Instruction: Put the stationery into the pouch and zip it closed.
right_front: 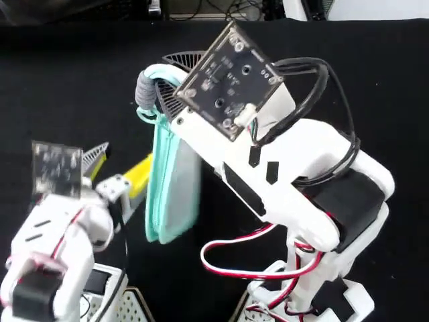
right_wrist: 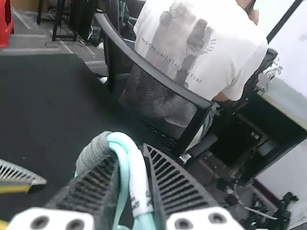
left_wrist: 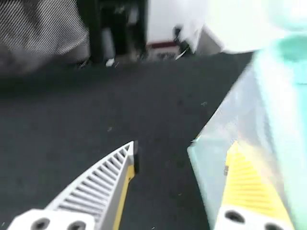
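One mint-green pouch (right_front: 173,188) is showing over the one black table (right_front: 67,80), and one grey loop (right_front: 145,90) is sitting at its far end. Two white arms are standing at the near edge, the left arm (right_front: 60,228) and the right arm (right_front: 295,181), each carrying one gripper, the left gripper (right_front: 120,168) and the right gripper (right_front: 164,84), making four fingers (right_front: 139,173) in all. One mesh chair (right_wrist: 158,103) is standing beyond the table.

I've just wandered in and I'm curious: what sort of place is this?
Probably a lab or office workroom: a black-covered table bearing two white robot arms, with a mesh office chair behind it.
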Tool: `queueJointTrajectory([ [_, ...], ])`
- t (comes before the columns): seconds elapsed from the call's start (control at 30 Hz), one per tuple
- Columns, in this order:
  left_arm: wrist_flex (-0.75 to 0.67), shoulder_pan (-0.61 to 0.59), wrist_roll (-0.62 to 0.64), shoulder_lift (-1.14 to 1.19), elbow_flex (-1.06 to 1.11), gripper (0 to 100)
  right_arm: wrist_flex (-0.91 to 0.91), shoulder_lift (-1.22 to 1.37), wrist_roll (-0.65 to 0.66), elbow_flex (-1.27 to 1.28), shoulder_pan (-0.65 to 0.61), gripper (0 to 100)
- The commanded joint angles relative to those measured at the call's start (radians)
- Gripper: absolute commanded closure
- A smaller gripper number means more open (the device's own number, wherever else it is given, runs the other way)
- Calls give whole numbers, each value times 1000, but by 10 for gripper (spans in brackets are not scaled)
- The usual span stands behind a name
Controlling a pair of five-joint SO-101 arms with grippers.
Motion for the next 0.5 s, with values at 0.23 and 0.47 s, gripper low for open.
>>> queueJointTrajectory([
  [0.23, 2, 61, -58, -29, 45, 694, -69, 10, -95, 70, -40, 987],
  [0.47, 3, 61, -91, -29, 50, 694, -104, -2, -89, 219, -75, 987],
])
